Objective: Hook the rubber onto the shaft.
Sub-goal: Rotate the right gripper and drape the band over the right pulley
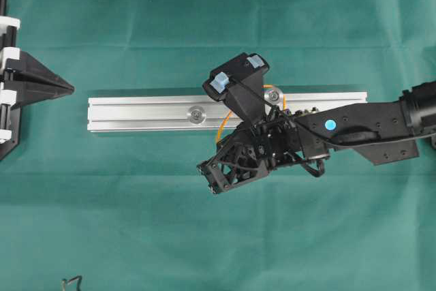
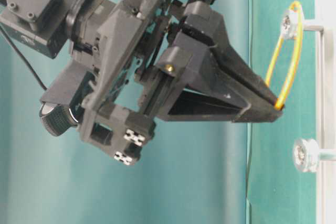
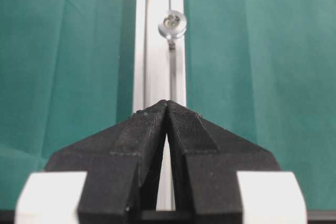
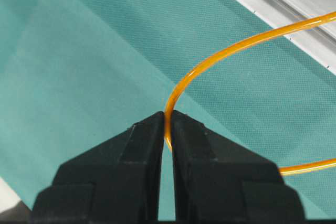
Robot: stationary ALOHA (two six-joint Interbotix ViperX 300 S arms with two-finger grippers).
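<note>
R gripper [image 4: 168,116] jaws pinched tight on the rubber band [image 4: 220,59], thin orange loop clamped at fingertips. Far end of band is looped round one shaft [image 2: 287,22] on the aluminium rail [image 1: 136,110]; loop stretched from there to gripper, off the rail's near edge. Second shaft [image 2: 303,155] bare, band not on it. L gripper [image 3: 167,106] jaws closed, holding nothing, parked at rail's left end. Green cloth [image 1: 136,223] under all.

Matte black right arm [image 1: 368,124] bears a blue dot; its claw [image 1: 219,142] has ribbed fingers.
</note>
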